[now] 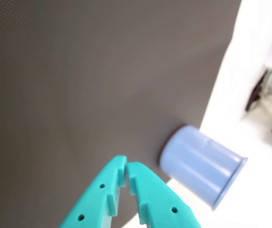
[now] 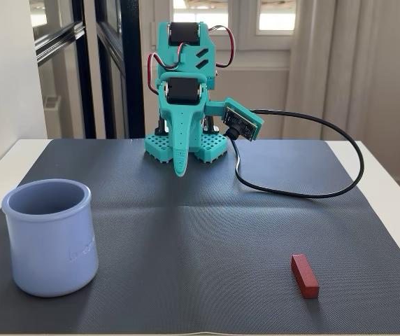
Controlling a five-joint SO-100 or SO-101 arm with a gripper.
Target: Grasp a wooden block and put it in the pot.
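much bare mat (image 2: 207,231) between pot (image 2: 50,238), wooden block (image 2: 304,275), closed gripper (image 2: 179,170)

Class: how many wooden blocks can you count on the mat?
1. The wooden block lies on the dark mat at front right in the fixed view, far from the pot. None looks hidden.

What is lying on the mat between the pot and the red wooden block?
Nothing. In the fixed view, the dark mat is bare between the pot and the wooden block.
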